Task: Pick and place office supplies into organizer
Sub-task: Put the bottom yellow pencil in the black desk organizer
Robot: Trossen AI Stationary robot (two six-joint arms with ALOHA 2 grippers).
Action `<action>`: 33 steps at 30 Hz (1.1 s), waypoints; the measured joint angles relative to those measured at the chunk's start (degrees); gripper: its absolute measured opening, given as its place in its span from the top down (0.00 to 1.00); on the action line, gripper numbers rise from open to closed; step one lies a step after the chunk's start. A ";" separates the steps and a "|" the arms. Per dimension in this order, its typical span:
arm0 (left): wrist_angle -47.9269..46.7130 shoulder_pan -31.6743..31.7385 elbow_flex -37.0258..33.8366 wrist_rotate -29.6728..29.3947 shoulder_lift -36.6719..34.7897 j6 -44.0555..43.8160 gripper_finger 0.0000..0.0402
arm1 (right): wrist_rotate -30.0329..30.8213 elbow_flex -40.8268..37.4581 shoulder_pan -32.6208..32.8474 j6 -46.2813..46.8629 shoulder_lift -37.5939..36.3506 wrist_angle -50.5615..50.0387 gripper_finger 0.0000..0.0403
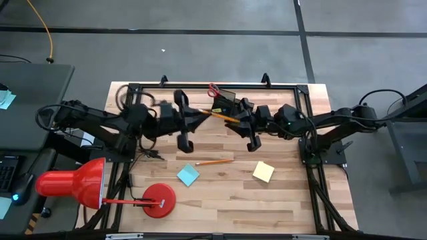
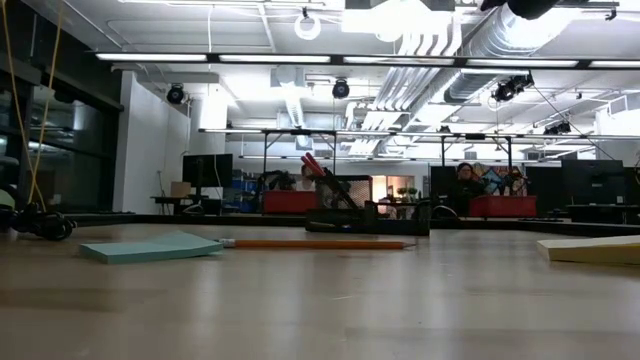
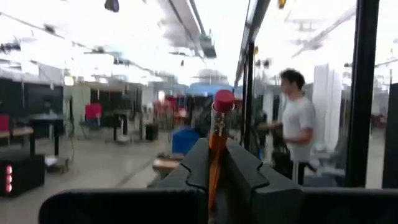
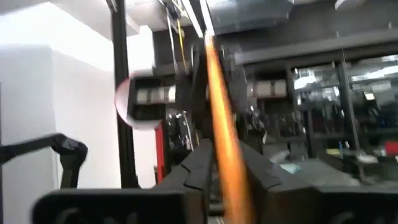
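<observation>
The desk lamp (image 1: 73, 183) hangs off the table's front left corner, and its shade hides the table edge beneath it. In the right wrist view the pencil (image 4: 222, 124) is a blurred orange streak, its lower end cut off by the picture's edge. The organizer's (image 1: 225, 101) contents are too small to tell from above, apart from the red scissor handles (image 1: 213, 89).

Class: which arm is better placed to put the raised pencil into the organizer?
Probably left: the left gripper is clamped on the pencil beside the organizer; the right gripper meets its other end.
</observation>
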 joint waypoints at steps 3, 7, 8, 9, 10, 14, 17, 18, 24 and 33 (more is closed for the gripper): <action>0.06 0.37 0.07 0.83 -0.78 1.48 0.98 | 2.35 -0.02 1.10 -0.01 -0.01 -1.87 0.79; -2.52 2.52 -0.06 2.40 -1.40 2.19 0.98 | 4.75 -0.02 2.95 2.12 -0.01 -7.38 0.68; -2.74 3.23 0.01 2.12 -1.59 2.43 0.99 | 4.71 -0.02 3.49 3.42 -0.01 -9.82 0.65; -3.56 4.22 0.05 1.92 -1.81 2.64 0.99 | 4.11 -0.02 4.01 4.75 -0.08 -12.95 0.63; -4.71 5.38 0.05 2.06 -2.06 2.92 0.99 | 3.55 -0.04 4.65 5.87 -0.14 -16.56 0.62; -9.10 10.83 -0.02 2.09 -2.15 1.72 0.98 | 0.24 -0.14 5.39 9.58 -0.18 -34.64 0.58; -12.37 15.42 -0.01 2.61 -1.40 -0.51 0.99 | -4.24 -0.15 5.10 10.98 -0.33 -46.37 0.59; -13.42 17.01 -0.10 3.40 -1.11 -1.09 0.99 | -5.75 -0.15 5.16 11.66 -0.34 -50.15 0.60; -13.53 25.07 -0.02 6.29 4.02 -4.78 0.99 | -11.36 -0.17 4.46 7.28 -1.11 -62.48 0.65; -14.14 34.50 -0.06 13.44 15.50 -8.17 0.98 | 1.94 -0.22 -2.23 -5.78 -1.56 -68.61 0.73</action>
